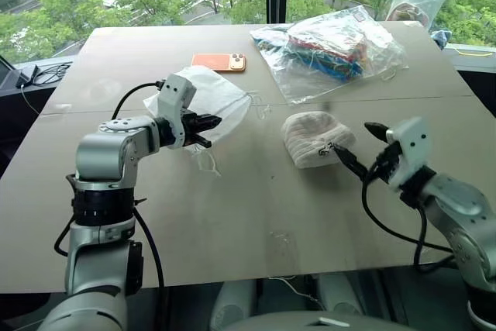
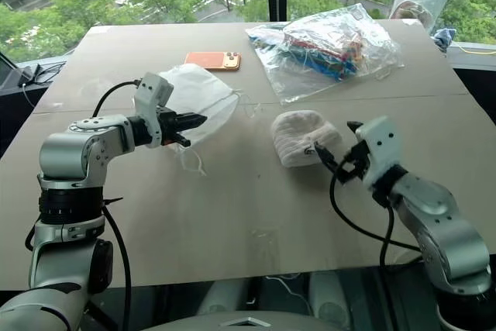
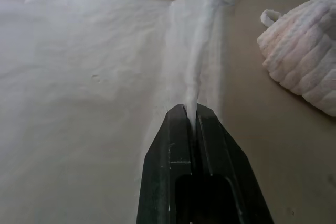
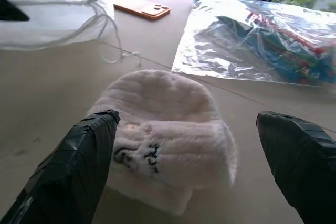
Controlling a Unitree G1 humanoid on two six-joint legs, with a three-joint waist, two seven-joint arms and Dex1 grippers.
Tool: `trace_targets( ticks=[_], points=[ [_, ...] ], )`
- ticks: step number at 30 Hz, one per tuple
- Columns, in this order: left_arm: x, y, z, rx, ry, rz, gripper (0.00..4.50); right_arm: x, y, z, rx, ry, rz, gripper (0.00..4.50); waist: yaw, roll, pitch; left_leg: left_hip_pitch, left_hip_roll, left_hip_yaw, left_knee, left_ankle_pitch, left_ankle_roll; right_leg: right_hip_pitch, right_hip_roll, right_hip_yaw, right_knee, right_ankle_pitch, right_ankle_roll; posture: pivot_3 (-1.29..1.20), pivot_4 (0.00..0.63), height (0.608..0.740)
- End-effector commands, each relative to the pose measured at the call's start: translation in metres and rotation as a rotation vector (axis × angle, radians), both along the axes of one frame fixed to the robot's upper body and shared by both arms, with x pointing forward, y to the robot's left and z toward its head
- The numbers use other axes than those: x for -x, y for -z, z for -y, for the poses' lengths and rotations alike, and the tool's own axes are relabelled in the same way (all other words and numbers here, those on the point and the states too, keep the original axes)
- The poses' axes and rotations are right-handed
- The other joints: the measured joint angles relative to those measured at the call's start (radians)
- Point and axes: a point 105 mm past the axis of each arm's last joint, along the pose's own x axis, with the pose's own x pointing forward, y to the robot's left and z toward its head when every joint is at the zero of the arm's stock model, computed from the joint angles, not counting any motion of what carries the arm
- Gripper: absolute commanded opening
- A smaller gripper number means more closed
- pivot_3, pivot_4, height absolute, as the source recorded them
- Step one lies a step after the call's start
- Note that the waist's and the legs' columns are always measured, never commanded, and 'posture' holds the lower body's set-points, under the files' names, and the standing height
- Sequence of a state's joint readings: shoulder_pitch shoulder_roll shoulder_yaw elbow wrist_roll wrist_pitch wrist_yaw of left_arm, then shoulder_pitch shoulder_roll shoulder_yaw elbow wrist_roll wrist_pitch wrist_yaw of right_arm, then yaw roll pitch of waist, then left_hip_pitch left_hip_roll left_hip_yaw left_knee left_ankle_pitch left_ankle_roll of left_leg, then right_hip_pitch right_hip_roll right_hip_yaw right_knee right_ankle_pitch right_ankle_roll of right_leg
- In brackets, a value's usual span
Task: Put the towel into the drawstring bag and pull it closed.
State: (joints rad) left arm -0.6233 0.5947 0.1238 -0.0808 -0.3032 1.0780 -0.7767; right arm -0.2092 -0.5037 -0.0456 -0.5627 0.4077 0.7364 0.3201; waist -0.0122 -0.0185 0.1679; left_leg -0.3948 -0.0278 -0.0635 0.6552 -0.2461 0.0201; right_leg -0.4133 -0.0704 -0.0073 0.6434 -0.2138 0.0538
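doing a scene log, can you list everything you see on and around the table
towel: one, white ribbed bundle, table centre, ahead of the right gripper's open fingers
drawstring bag: one, white translucent, left of the towel, edge pinched by the left gripper
phone: one, orange, behind the drawstring bag
clear plastic bag: one, colourful cloths inside, far right
table: one, tan
left gripper: black fingers, shut on the drawstring bag
right gripper: black fingers, open
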Motion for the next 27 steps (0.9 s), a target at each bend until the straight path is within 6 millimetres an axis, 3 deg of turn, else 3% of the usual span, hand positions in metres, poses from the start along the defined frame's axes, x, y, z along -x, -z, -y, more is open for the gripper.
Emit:
trace_targets(
  ticks=[1, 5, 8, 13, 16, 19, 22, 23, 27],
  points=[
    [0.006, -0.010, 0.015, -0.015, 0.036, 0.054, 0.03, -0.019, 0.009, -0.002, 0.035, 0.044, -0.079, 4.50, 0.000, 0.000, 0.000, 0.000, 0.000, 0.000, 0.000, 0.000, 0.000, 0.000, 0.000, 0.000, 0.000, 0.000, 0.000, 0.00, 0.150, 0.740],
    [0.016, -0.009, 0.026, -0.037, 0.097, 0.073, 0.03, -0.039, 0.012, -0.008, 0.033, 0.043, -0.167, 4.50, -0.003, 0.001, 0.000, 0.000, 0.000, 0.001, 0.000, 0.000, 0.000, -0.001, 0.000, 0.002, 0.000, 0.000, 0.000, 0.00, 0.150, 0.740],
    [0.019, -0.006, 0.028, -0.055, 0.116, 0.079, 0.03, -0.047, 0.035, -0.008, 0.067, 0.021, -0.304, 4.50, -0.003, 0.001, 0.000, 0.000, 0.000, 0.002, -0.001, 0.000, 0.000, -0.001, 0.000, 0.002, 0.000, 0.000, 0.000, 0.00, 0.150, 0.740],
    [0.019, -0.002, 0.027, -0.061, 0.101, 0.091, 0.03, -0.047, 0.059, -0.033, -0.006, -0.139, -0.516, 4.50, -0.003, 0.001, 0.000, 0.000, 0.000, 0.002, -0.001, 0.000, 0.000, -0.001, 0.000, 0.002, 0.000, 0.000, 0.000, 0.00, 0.150, 0.740],
    [0.018, -0.002, 0.027, -0.057, 0.084, 0.101, 0.03, -0.047, 0.077, -0.040, 0.035, -0.167, -0.581, 4.50, -0.009, 0.000, 0.000, 0.001, -0.001, 0.003, -0.001, 0.000, 0.000, -0.001, 0.000, 0.003, 0.000, 0.000, 0.000, 0.00, 0.150, 0.740],
    [0.015, -0.004, 0.025, -0.049, 0.055, 0.110, 0.00, -0.043, 0.100, -0.043, 0.135, -0.211, -0.612, 3.74, -0.023, -0.003, -0.002, 0.003, -0.001, 0.003, -0.001, 0.000, 0.000, 0.000, 0.001, 0.003, 0.001, 0.000, 0.000, 0.00, 0.150, 0.740],
    [0.013, -0.006, 0.024, -0.042, 0.035, 0.123, 0.00, -0.043, 0.106, -0.044, 0.208, -0.243, -0.567, 2.42, -0.031, -0.003, -0.002, 0.007, -0.001, 0.004, -0.002, 0.000, 0.000, 0.002, 0.001, 0.005, 0.002, 0.000, 0.000, 0.00, 0.150, 0.740],
    [0.013, -0.007, 0.024, -0.031, 0.029, 0.121, 0.00, -0.043, 0.104, -0.045, 0.231, -0.264, -0.524, 1.78, -0.031, -0.003, -0.002, 0.008, -0.001, 0.005, -0.003, 0.000, 0.000, 0.003, 0.002, 0.005, 0.002, 0.000, 0.000, 0.00, 0.150, 0.740],
    [0.012, -0.011, 0.026, 0.001, 0.028, 0.122, 0.00, -0.037, 0.076, -0.054, 0.148, -0.346, -0.373, 0.03, -0.029, -0.004, -0.002, 0.012, 0.002, 0.005, -0.003, 0.000, 0.000, 0.006, 0.002, 0.005, 0.002, 0.000, 0.000, 0.00, 0.150, 0.740]
  ],
)
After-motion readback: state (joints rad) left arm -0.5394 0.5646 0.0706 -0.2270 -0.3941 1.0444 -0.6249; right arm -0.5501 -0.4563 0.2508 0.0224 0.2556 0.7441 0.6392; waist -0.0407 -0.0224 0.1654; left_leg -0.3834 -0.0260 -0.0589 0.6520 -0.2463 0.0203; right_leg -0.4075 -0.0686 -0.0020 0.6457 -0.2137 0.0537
